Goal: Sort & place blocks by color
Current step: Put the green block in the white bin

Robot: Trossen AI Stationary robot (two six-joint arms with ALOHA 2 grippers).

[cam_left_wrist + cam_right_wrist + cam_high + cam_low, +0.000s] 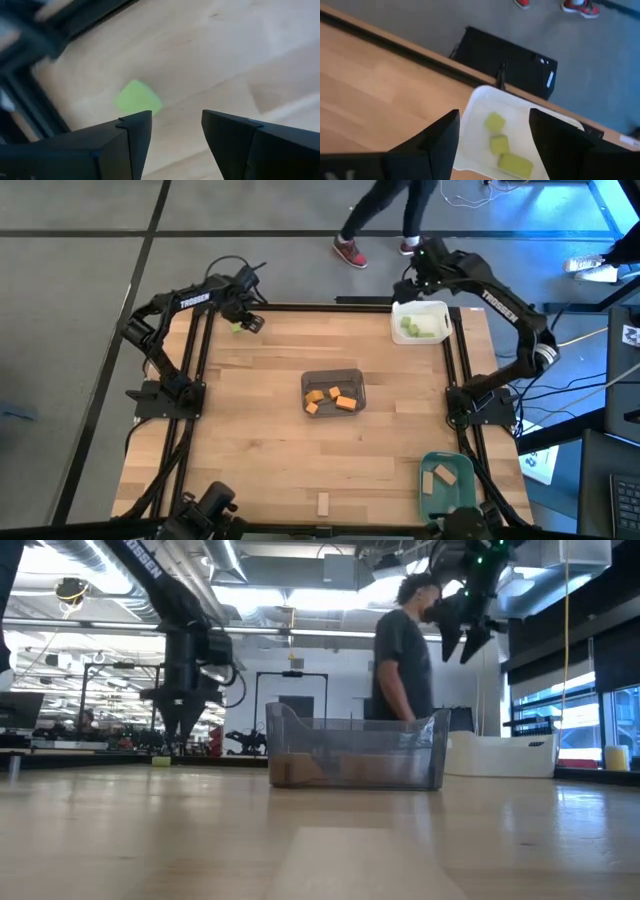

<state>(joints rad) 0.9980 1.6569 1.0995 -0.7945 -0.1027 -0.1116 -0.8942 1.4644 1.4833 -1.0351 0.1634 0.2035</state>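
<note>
Nearest the low camera, at the table's (250,430) near edge, one tan block (323,502) lies loose and unsorted. Sorting looks well advanced. The grey tray (333,373) at the table's middle holds four orange blocks (345,402). The white tray (421,308) at the far right corner holds three light green blocks (499,144). The green tray (432,463) at the near right corner holds two tan blocks (445,473). Besides the loose tan piece, one green block (138,98) sits on the bare wood at the far left corner, just beside the frame rail. The left gripper (176,132) hangs low right over that block, fingers spread and empty, the block showing just ahead of the gap between them. The right gripper (494,130) is raised above the white tray, fingers wide apart with nothing between them. By my reading, two blocks are left: the green one must cross to the white tray, and the tan one must go to the green tray. A person (403,650) stands beyond the far edge.
</note>
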